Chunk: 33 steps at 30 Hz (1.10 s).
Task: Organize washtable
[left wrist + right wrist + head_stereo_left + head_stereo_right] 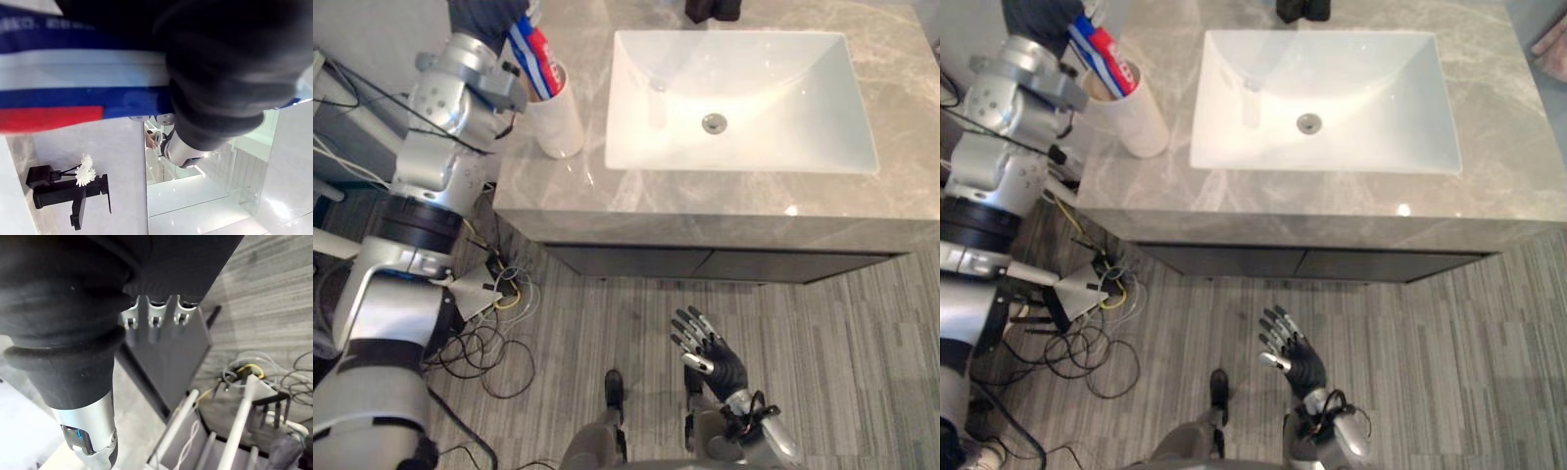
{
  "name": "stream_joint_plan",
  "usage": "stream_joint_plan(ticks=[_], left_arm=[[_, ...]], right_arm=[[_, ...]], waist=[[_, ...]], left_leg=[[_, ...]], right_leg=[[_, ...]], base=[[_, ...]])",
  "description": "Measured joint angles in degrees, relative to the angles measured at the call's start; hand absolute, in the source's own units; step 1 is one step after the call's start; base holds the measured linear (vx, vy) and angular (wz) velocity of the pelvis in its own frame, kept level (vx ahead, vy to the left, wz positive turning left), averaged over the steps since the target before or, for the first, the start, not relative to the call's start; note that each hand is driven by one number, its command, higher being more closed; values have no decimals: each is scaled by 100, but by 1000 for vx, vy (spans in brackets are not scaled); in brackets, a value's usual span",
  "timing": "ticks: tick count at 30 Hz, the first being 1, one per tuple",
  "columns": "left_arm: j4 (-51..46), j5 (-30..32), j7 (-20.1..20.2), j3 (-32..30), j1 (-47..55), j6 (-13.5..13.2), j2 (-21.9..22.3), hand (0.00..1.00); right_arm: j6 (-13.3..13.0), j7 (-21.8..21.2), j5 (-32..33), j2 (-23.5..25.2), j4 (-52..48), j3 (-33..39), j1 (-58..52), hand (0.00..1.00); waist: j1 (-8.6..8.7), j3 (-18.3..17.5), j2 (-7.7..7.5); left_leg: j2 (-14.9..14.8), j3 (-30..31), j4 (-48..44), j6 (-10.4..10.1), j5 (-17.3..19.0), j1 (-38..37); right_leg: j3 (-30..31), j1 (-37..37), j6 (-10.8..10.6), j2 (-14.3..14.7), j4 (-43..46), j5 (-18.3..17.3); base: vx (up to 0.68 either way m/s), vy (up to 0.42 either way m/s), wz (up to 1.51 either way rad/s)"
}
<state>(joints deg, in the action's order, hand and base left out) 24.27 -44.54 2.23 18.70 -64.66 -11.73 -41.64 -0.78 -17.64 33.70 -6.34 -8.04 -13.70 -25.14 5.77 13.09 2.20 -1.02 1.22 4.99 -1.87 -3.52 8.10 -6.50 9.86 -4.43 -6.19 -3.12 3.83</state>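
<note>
The robot's left hand (487, 15) is reaching over the back left part of the grey stone table (705, 201), where a red, white and blue toothpaste tube (534, 51) is standing tilted in a white cup (560, 127). The tube's lower end is sitting inside the cup, and its upper end is leaning toward the table's left edge and meeting the hand. The hand appears to be clamped on that upper end; the dark cover is hiding most of the grip, but in the left wrist view the tube is running close alongside the hand. The cup is standing upright near the table's left edge, just beside the white sink (783, 108) and apart from its rim.

The sink is taking up the middle of the table, with its drain showing at the centre. A black faucet (713, 10) is rising at the back edge behind it. In the left wrist view, small white flowers (84, 171) are showing against the faucet.

The right hand (713, 357) is hanging low in front of the table, well away from its front edge and above the grey striped floor (842, 333). Its fingers (154, 319) are straight and spread apart, holding nothing.
</note>
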Motion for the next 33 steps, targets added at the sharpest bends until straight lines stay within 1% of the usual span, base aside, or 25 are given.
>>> stream_joint_plan(ticks=[3, 10, 14, 18, 33], left_arm=[[5, 14, -3, 0, 0, 23, 93, 100], [6, 17, -1, 0, 0, 25, 102, 100], [55, 18, 1, 0, 0, 25, 123, 100], [121, 19, -1, 0, 0, 31, 180, 100], [138, 68, 4, -9, 153, 147, 290, 100]], right_arm=[[1, -1, 6, -30, 0, -12, 0, 0], [0, -4, 10, -27, 0, -14, 0, 0], [1, -6, 9, -25, 0, -20, 0, 0], [1, -12, 9, -25, 0, -25, 0, 0], [5, -21, 4, -28, 0, -48, -1, 0]], waist=[[-4, 7, -11], [3, 16, -29], [3, 30, -75], [1, 34, -202], [8, 10, -325]], left_leg=[[1, -5, 6, 0, 0, 43], [2, -9, 7, 0, 0, 43], [0, -10, 7, 0, 0, 45], [-1, -19, 5, 1, -1, 76], [3, -23, -2, 3, -2, 105]], right_leg=[[-1, 41, 0, 0, -3, 2], [12, 41, 1, -5, -10, 2], [12, 41, 13, -1, -12, 12], [34, 42, 20, 8, -108, 95], [38, 66, 23, 4, -116, 113]], base=[[11, -2, 0], [10, -2, 0], [0, 0, 0], [-6, 0, -1], [0, 0, 0]])
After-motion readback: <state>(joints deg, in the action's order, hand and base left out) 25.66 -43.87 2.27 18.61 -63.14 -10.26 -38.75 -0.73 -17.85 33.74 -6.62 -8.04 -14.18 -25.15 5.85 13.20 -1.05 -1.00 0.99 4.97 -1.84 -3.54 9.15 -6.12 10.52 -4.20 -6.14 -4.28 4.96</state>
